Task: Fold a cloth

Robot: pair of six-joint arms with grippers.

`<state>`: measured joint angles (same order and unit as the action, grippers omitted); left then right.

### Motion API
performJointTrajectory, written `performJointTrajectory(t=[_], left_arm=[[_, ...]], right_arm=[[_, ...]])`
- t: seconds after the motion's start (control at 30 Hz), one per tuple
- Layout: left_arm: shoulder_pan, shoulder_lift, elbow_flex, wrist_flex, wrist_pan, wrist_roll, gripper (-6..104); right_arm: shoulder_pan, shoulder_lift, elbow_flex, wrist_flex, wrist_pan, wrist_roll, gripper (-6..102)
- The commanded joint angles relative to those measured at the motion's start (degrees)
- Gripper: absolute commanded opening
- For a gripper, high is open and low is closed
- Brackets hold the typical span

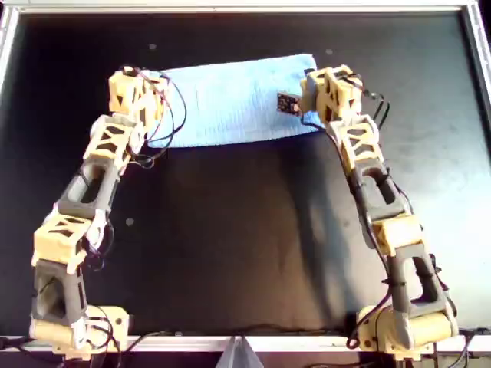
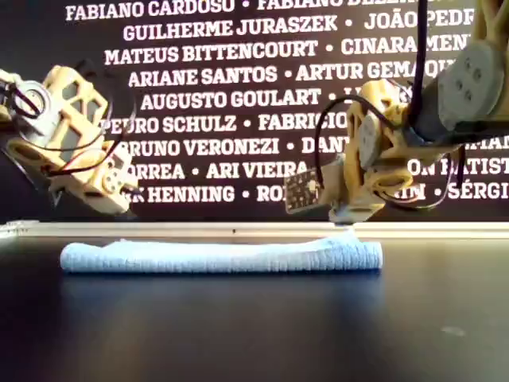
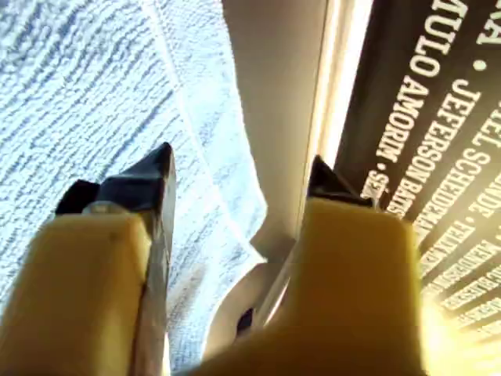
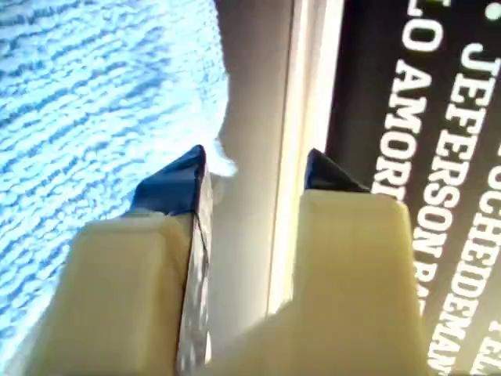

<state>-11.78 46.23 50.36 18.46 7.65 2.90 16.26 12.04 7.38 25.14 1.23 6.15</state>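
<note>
The light blue cloth (image 1: 230,103) lies as a long band across the far middle of the black table in the overhead view, flat and low in the exterior view (image 2: 223,256). My left gripper (image 1: 132,78) hovers open above the band's end at the overhead view's left, raised well off it (image 2: 107,195). Its wrist view shows empty jaws (image 3: 241,160) over a layered cloth corner (image 3: 78,94). My right gripper (image 1: 326,80) is open at the other end, low and close to the cloth (image 2: 350,216). Nothing sits between its fingers (image 4: 254,157), which are beside the cloth's edge (image 4: 94,86).
A metal rim (image 1: 230,9) borders the table just beyond the cloth, seen as a pale rail (image 2: 159,229) in the exterior view. Behind it stands a dark banner with white names (image 2: 238,79). Black table surface (image 1: 245,230) stretches between the two arms.
</note>
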Motion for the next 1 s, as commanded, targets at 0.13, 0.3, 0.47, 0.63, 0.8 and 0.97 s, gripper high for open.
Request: performJointTrajectory(t=[0.13, 0.3, 0.47, 0.63, 0.8, 0.97], left_arm=[[1.41, 3.16, -3.34, -0.7, 0.0, 0.09, 67], [1.49, 3.6, -3.16, -0.18, 0.0, 0.09, 66], [2.37, 12.04, 3.08, 4.57, -0.09, 0.18, 66], [3.78, 33.75, 18.63, 13.18, -0.09, 0.26, 66], [4.04, 55.02, 33.84, 13.89, -0.09, 0.18, 58], [4.04, 72.6, 45.62, 13.8, -0.09, -0.18, 32]], right_arm=[[-0.18, 4.04, -5.1, -2.29, 0.18, -0.18, 51], [-0.97, 6.15, -5.01, -1.05, 0.09, -0.26, 51], [-3.87, 12.04, -4.31, 0.18, -0.7, -0.26, 42], [-6.24, 22.41, -3.78, 11.6, -0.79, 0.53, 4], [-6.24, 33.49, -3.6, 30.23, -0.7, 0.7, 0], [-5.45, 42.8, -5.01, 53.26, -0.79, 0.79, 3]])
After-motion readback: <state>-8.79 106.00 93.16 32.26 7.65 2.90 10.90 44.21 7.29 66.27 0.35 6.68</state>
